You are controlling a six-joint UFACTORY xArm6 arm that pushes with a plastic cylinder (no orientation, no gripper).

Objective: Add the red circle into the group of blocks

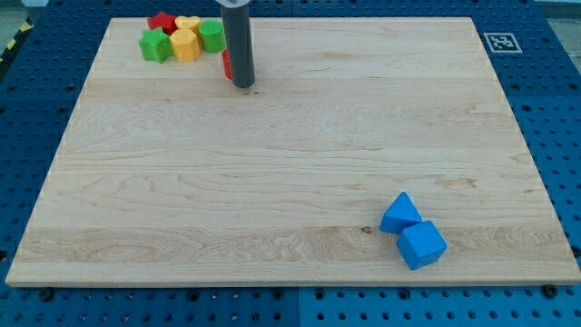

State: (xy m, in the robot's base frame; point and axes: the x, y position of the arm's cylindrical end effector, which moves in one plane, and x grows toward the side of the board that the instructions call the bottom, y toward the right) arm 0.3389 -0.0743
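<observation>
Camera view: my tip (242,85) rests on the wooden surface (272,182), touching the red circle's (226,64) right side and hiding most of it; the arm carries no gripper, only this rod; the red circle sits just right of and below the green cylinder (211,36), near the group: yellow heart (188,24), yellow block (184,44), green star (156,45), red block (162,21).

The pale wooden desk (290,163) looked smooth and matt, its grain visible; the blue cube-shaped block (422,244) appeared plastic, faintly glossy.
</observation>
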